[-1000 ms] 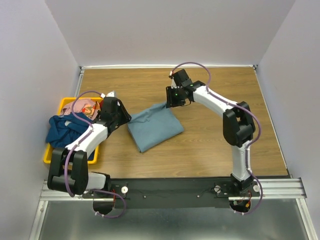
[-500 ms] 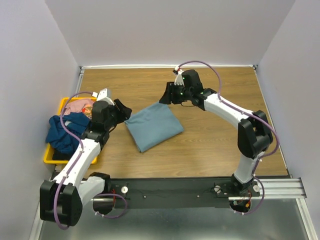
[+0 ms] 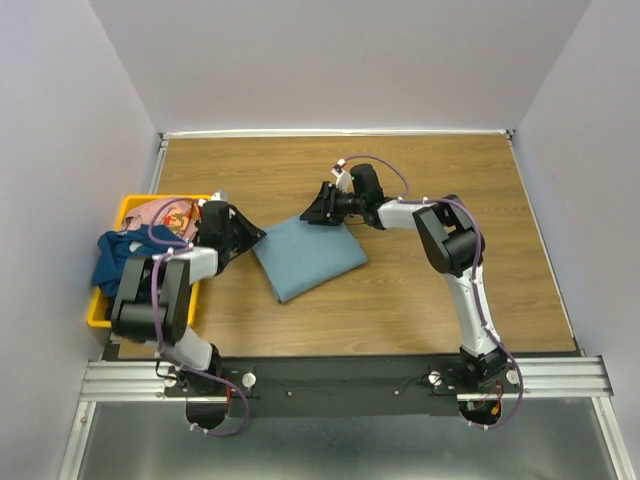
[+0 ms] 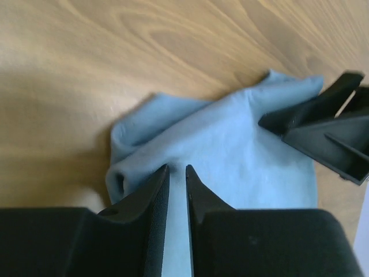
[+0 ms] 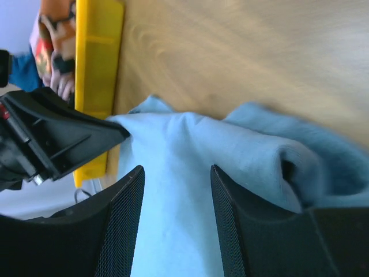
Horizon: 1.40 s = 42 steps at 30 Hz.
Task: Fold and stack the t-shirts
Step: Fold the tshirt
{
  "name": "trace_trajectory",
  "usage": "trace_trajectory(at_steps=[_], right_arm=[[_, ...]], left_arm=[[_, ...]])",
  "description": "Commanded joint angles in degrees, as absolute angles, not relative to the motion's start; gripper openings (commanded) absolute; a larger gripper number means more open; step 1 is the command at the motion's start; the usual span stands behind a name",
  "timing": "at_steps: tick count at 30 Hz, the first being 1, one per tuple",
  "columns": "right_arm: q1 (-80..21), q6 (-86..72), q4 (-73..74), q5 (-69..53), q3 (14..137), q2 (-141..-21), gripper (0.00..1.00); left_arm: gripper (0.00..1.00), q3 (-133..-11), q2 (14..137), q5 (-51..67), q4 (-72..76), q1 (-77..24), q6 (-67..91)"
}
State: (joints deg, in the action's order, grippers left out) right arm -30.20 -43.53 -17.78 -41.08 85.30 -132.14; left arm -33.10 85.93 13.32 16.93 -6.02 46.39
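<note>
Both arms have dropped in since half a second ago. The left elbow has folded back toward the bin and the right forearm has swung down, so each gripper now sits at a corner of the shirt.

The light blue-grey t-shirt (image 3: 310, 260) lies folded in a rough square on the wooden table (image 3: 474, 199), about mid-table. My left gripper (image 3: 252, 236) is at its left corner. Its fingers are drawn almost together with only a thin slit between them, and I cannot tell whether any cloth is nipped there. My right gripper (image 3: 312, 216) is at the far corner, with its jaws about half open over the bunched edge.

Off to the left, the dark navy t-shirt (image 3: 122, 262) spills over the yellow bin (image 3: 96, 315). The pink patterned t-shirt (image 3: 165, 212) is heaped at the bin's far end.
</note>
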Motion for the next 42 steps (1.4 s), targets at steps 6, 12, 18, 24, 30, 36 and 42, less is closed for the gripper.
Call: trace_trajectory(at_steps=[6,12,18,24,30,36,42], right_arm=[[-21.63,-52.38,-30.67,-41.22,86.04,-136.94,0.57],[-19.95,-51.86,-30.76,-41.40,82.98,-131.32,0.58],[-19.95,-57.38,-39.96,-43.59,69.72,-118.93,0.59],[-21.09,-63.10,-45.52,-47.80,55.40,-111.36,0.63],[-20.04,-60.47,-47.46,-49.13,45.54,-114.59,0.64],[-15.74,-57.31,-49.04,-48.96,39.20,-117.16,0.63],[-15.90,-59.58,-48.96,-49.83,38.93,-110.40,0.63]], left_arm=[[0.20,-50.43,103.78,16.79,23.20,-4.48,49.31],[0.33,-56.08,104.08,17.57,22.15,-4.40,45.45],[0.55,-47.83,89.87,18.10,21.71,-7.29,44.65],[0.54,-33.52,75.53,17.14,18.90,-15.36,50.26],[0.47,-20.51,71.55,17.23,20.65,-18.19,57.20],[0.39,-16.26,72.42,17.84,22.94,-16.35,60.12],[0.35,-16.17,65.06,14.33,17.50,-14.77,59.15]])
